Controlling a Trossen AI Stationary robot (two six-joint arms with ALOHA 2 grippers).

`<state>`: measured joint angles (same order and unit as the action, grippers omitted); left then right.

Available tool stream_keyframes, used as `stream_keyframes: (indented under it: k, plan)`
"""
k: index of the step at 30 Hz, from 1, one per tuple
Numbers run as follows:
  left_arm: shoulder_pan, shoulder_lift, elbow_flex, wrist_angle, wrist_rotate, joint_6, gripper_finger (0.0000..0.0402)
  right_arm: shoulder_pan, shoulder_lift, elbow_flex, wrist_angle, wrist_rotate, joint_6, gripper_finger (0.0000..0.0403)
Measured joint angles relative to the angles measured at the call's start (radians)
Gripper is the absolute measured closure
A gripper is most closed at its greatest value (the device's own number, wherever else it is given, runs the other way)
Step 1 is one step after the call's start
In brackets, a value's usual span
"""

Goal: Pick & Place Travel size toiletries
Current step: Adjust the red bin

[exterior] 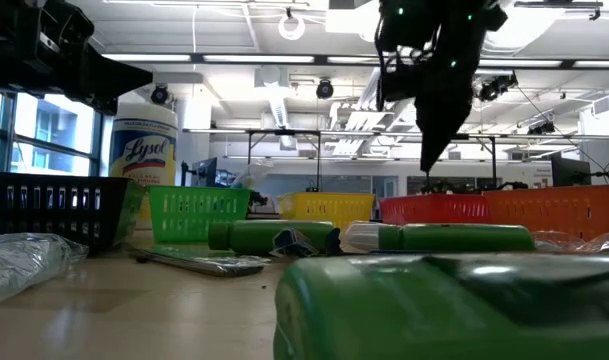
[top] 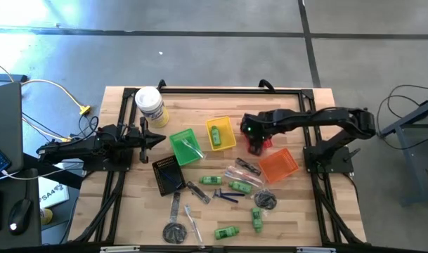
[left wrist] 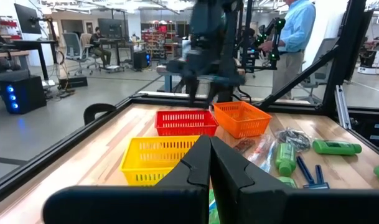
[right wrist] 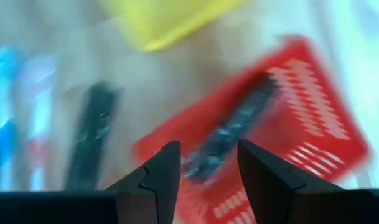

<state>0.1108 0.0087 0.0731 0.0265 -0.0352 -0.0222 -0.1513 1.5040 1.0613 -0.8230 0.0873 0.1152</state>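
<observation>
Concrete workshop floor surrounds a butcher-block table edged with black framing.

Left arm: parked along the table's left side, left gripper pointing inward, fingers pressed together, holding nothing.

Right arm: stretched in from the right side, right gripper poised above the red basket; fingers stand apart with nothing between them. Its wrist view looks down on a dark comb-like piece lying in the red basket, blurred.

Person in a blue shirt standing beyond the right edge.

White Lysol canister with yellow label, upright near the back left corner.

Baskets: orange basket just right of the red one; yellow basket holding one green mini bottle; green basket holding a clear stick; black basket in front of the green one.

Loose toiletries, scattered over the front half of the table: green mini bottles, one more near the front edge; a dark blue razor; a clear-wrapped toothbrush; a dark comb beside the orange basket; a small round bagged piece.
</observation>
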Motion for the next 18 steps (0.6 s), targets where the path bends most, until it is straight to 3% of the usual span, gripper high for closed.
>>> stream_keyframes:
  k: [6,12,18]
  plan:
    - [0.000,0.000,0.000,0.000,0.000,0.002,0.0402,0.065,0.000,0.002,-0.003,-0.098,-0.172,0.0252]
    - [0.000,0.000,0.000,0.000,0.000,0.002,0.0402,0.083,0.000,0.002,-0.028,-0.029,-0.122,0.0252]
    - [0.000,0.000,0.000,0.000,0.000,-0.001,0.0402,0.056,0.039,0.002,-0.040,-0.028,-0.078,0.0245]
